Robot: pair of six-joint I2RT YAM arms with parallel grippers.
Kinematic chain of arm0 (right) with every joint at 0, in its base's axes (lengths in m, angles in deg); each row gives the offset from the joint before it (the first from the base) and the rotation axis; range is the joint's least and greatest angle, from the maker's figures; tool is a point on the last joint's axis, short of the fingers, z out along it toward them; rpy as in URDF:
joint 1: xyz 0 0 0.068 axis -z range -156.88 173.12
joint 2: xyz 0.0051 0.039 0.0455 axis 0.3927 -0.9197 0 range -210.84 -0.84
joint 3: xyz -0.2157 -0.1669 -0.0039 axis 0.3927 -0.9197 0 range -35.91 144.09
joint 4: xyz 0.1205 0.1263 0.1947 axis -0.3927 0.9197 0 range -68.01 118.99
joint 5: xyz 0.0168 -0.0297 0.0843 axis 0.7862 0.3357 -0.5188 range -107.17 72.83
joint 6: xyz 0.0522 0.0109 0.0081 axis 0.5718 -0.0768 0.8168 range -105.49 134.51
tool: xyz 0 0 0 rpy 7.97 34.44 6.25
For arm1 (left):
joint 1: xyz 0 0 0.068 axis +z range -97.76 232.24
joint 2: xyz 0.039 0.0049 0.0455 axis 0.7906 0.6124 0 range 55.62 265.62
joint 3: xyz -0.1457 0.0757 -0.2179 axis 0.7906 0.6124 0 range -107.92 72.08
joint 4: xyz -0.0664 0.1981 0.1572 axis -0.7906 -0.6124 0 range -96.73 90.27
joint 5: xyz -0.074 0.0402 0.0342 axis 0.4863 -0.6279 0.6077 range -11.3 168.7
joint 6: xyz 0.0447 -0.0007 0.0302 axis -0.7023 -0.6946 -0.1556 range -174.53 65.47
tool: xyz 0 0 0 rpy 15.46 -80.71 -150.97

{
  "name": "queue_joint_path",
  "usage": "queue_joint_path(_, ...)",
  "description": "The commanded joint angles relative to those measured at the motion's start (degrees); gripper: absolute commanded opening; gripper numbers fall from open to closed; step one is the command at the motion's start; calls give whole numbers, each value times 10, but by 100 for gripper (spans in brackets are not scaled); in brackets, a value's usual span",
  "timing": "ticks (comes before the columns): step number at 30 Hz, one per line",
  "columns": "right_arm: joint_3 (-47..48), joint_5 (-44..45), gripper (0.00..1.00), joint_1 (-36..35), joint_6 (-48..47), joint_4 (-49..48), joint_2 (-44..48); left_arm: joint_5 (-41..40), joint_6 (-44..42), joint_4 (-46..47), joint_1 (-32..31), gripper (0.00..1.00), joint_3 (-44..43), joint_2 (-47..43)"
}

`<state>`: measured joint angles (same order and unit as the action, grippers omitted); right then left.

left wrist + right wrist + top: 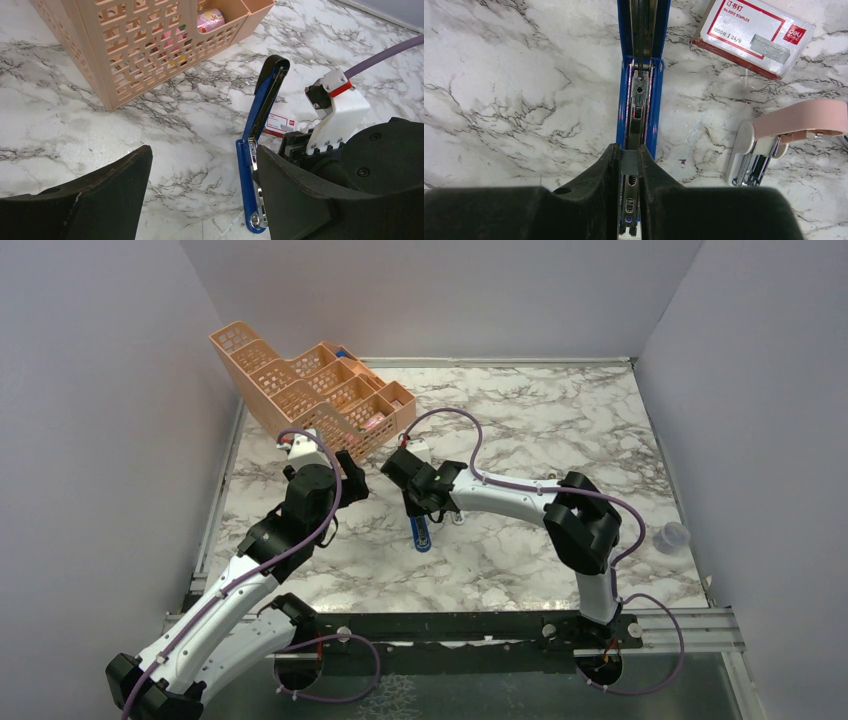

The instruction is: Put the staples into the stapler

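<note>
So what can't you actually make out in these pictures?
1. Right wrist view: the stapler runs off the top edge, and its near end sits behind the right gripper's fingers.
2. Top view: what the right gripper holds is hidden under its wrist.
3. Left wrist view: the organiser mesh hides most of its contents, and the staple box is partly behind the stapler.

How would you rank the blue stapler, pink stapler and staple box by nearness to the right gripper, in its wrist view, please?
1. Blue stapler: directly under the right gripper.
2. Pink stapler: lower right of view.
3. Staple box: upper right corner, farthest.
</note>
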<state>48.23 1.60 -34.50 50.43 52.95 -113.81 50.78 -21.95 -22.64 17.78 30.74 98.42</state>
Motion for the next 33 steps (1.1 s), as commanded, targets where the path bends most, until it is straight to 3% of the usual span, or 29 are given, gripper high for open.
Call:
queue_joint_path(1, -8, 2, 19, 5, -2, 3, -11, -14, 5, -5, 4, 77, 7, 0)
queue_joint_path(33, -39, -17, 18, 22, -49, -38, 40, -13, 8, -5, 4, 77, 9, 4)
